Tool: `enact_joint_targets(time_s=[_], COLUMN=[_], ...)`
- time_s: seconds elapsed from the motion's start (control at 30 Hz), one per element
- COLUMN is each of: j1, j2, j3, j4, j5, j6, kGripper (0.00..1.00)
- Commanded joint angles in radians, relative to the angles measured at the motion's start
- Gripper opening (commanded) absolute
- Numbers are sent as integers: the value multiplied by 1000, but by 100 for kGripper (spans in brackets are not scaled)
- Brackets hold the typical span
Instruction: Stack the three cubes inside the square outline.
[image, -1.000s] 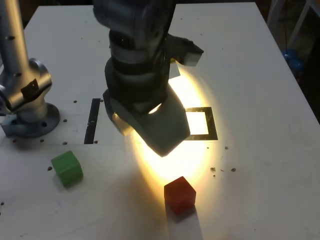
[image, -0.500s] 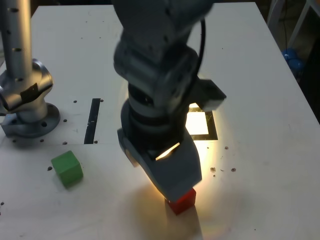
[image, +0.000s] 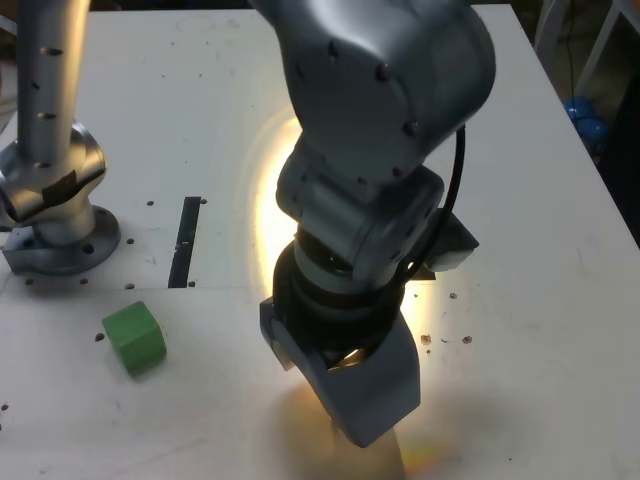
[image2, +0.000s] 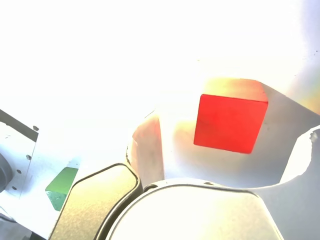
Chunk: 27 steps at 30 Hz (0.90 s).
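Observation:
My gripper (image: 365, 395) is low over the white table (image: 540, 330) near its front edge, and in the exterior view it covers the red cube. The wrist view shows that red cube (image2: 230, 122) lying flat on the table between the jaws of my gripper (image2: 225, 137), which stand apart on either side of it; I see no contact. A green cube (image: 133, 338) rests on the table at the exterior view's left and shows in the wrist view as the same green cube (image2: 61, 186). The square outline is hidden behind my arm.
The arm's round metal base (image: 55, 215) stands at the exterior view's left. A thin dark strip (image: 186, 240) lies flat beside it. The wrist lamp throws a bright patch on the table. Blue objects (image: 588, 118) sit off the table at the right.
My gripper has moved from beside the square outline toward the table's front edge and lowered over the red cube, which now sits between its jaws. The green cube has not moved.

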Motion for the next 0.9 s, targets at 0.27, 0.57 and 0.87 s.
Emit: enact_joint_targets(time_s=[0.27,0.57,0.87], j1=[-1,-4,-7], j2=[30,56,79], j3=[-41,-72,-92], j4=[28,29,29], j5=[3,5,4], j6=[2,1,-3], kGripper=[72,61,40])
